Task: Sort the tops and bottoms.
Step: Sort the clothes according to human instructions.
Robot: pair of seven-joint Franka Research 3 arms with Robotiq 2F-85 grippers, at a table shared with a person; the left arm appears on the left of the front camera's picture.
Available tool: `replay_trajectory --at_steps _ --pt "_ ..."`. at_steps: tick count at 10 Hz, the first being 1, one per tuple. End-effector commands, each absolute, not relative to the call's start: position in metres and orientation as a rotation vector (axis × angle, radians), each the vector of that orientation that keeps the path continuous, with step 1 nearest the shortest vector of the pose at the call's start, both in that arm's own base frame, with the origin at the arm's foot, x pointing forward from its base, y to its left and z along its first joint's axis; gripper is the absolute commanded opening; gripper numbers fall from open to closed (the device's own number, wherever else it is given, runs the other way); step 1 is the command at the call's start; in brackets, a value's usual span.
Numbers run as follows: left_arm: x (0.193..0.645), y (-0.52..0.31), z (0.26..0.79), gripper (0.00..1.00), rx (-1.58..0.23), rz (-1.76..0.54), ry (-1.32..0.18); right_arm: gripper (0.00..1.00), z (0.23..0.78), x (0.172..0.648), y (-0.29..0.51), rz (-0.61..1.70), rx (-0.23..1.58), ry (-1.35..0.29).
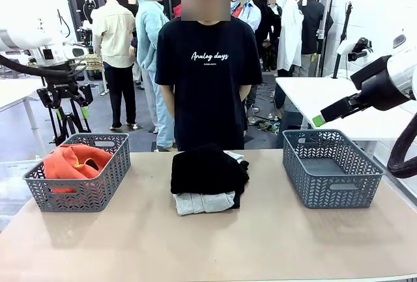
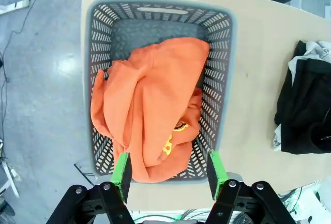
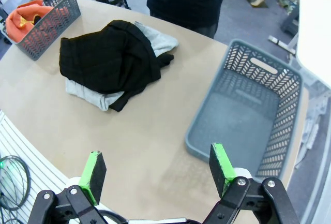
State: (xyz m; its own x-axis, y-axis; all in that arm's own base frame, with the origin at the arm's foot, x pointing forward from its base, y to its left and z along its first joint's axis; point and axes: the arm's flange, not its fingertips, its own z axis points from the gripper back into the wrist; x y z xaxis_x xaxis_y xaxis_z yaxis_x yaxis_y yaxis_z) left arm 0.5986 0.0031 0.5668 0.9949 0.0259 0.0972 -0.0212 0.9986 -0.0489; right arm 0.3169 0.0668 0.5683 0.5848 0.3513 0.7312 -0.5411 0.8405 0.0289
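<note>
At frame left, the orange top [image 2: 150,100] is being held in the left basket [image 2: 155,11]; the left gripper [image 2: 169,168] is being held open above it, gripping nothing. Mid-frame, the grey top [image 1: 202,202] is being covered by the black bottoms [image 1: 205,170]. Upper right, the right gripper [image 3: 158,162] is being held open, empty.

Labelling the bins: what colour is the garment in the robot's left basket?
The garment is bright orange, best seen in the left wrist view.

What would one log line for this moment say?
orange hoodie: in left basket | left gripper: open above it | black garment: atop grey sweatshirt, table centre | right gripper: open
</note>
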Motion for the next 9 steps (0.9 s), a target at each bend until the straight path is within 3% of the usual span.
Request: replay_trajectory --at_steps 1,9 --pt "0.5959 0.0002 0.5649 0.76 -0.091 0.014 -0.076 1.0 0.5677 0.3181 0.0685 0.522 0.288 -0.794" --pt "0.5986 0.0031 0.5668 0.76 -0.048 0.024 -0.098 1.0 0.5677 0.3181 0.0685 0.522 0.288 -0.794"
